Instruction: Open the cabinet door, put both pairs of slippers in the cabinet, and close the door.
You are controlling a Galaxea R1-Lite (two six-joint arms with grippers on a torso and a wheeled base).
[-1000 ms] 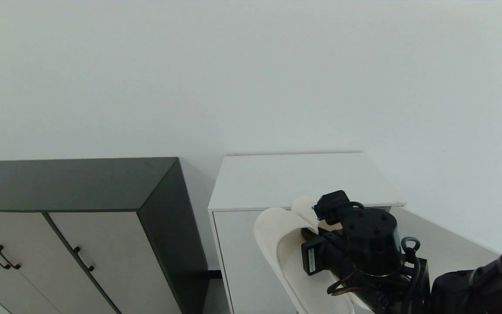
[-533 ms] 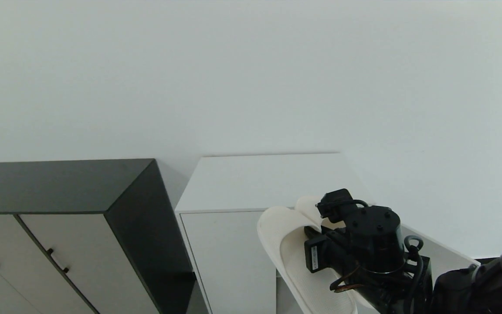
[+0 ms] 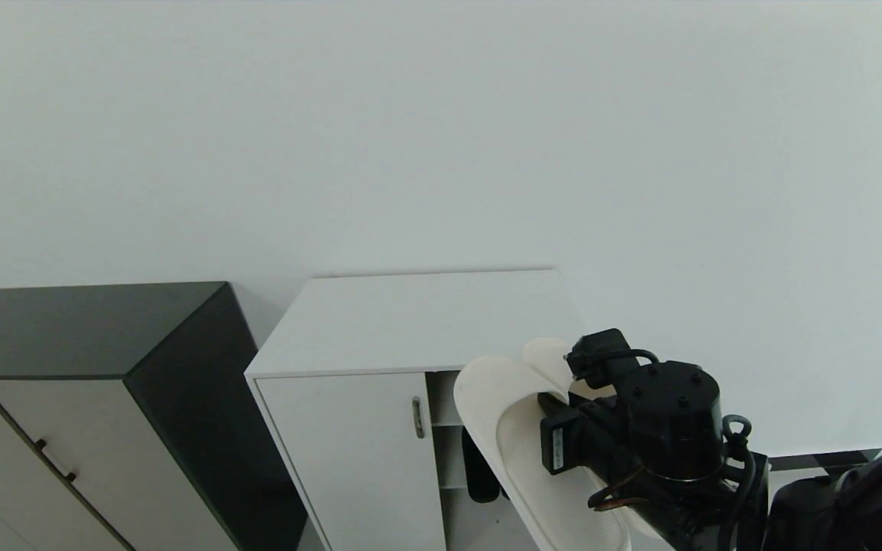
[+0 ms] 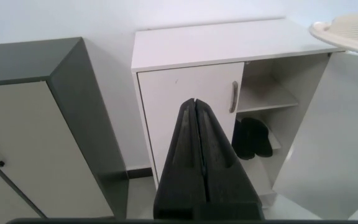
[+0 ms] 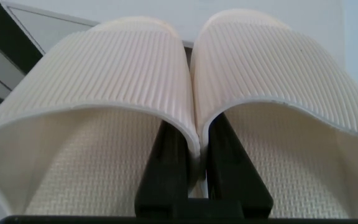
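Holding a pair of cream slippers (image 3: pixel 517 436) aloft before the half-open white cabinet (image 3: pixel 410 321), the right gripper (image 5: pixel 194 137) clamps their inner walls together, while the left gripper (image 4: pixel 196 109), fingers pressed together and empty, points at the cabinet's front.

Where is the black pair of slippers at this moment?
In the left wrist view, the black slippers stand inside the white cabinet, in its open right half, just under the upper shelf and beside the closed door.
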